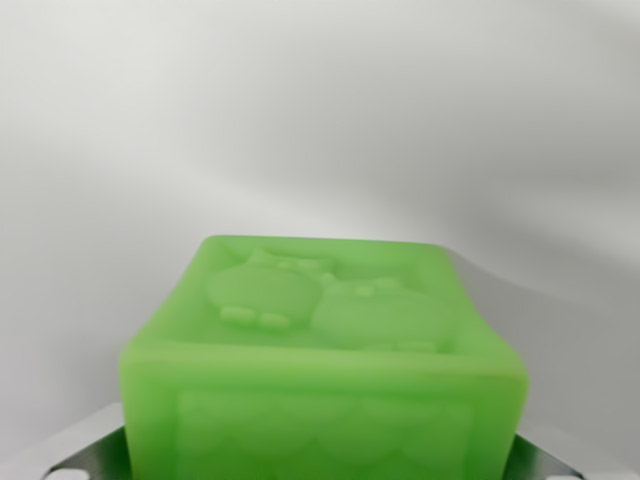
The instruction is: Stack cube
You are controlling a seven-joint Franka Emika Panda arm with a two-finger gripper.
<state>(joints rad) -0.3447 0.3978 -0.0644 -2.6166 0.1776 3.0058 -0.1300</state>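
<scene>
Green cube, translucent and matte, filling the lower centre of the wrist view, close under the camera. Top face recessed within a raised border, carrying two rounded animal figures in relief; near side face patterned with a scalloped relief. Metal fingers visible only as grey slivers at the lower left and lower right corners, one on each side of the cube; spread to the cube's width, though actual contact with its side walls cannot be told from this view, nor whether the cube rests on the counter or hangs lifted. Pale, blurred counter behind, featureless; no second cube in sight. Likely handling: light, slightly yielding like soft plastic or rubber, edges rounded, surface probably grippy rather than slick, not fragile. Best hold judged to be across the two opposite flat side walls, low on the body and centred, away from rounded corners, leaving the embossed top and the bottom free for stacking.
</scene>
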